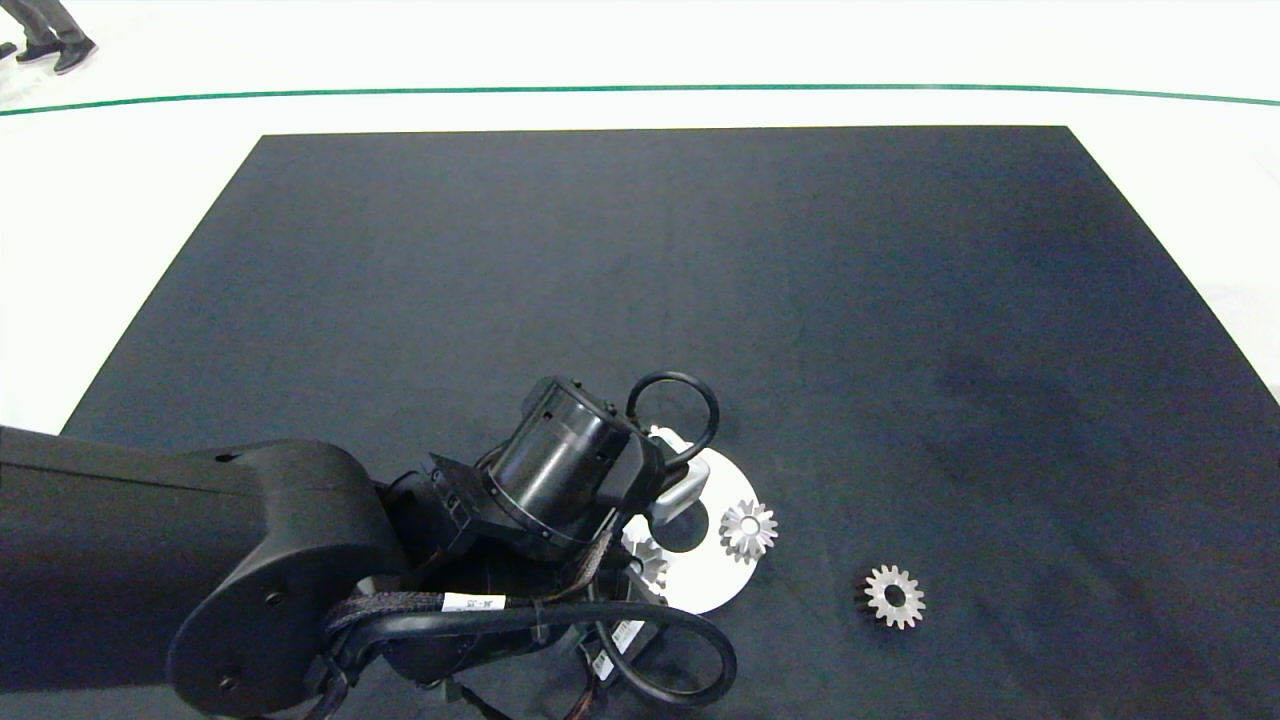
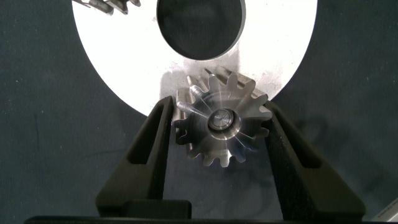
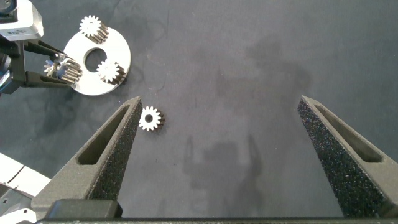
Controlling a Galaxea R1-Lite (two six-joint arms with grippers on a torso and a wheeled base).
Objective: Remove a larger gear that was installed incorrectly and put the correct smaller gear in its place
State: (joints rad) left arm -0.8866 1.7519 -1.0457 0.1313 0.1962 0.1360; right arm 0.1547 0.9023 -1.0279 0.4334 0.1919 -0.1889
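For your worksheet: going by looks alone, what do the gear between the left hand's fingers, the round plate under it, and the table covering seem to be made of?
The larger gear, between the left hand's fingers: probably steel, bright silver with fine machining lines. The round plate: likely metal too, pale and smooth with a matte sheen. The table covering: seemingly dark fabric or felt, dull and faintly mottled.

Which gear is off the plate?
The smaller gear, wide centre bore, lying alone on the dark mat right of the round plate. The other three sit on the plate, one between the left claw fingers.
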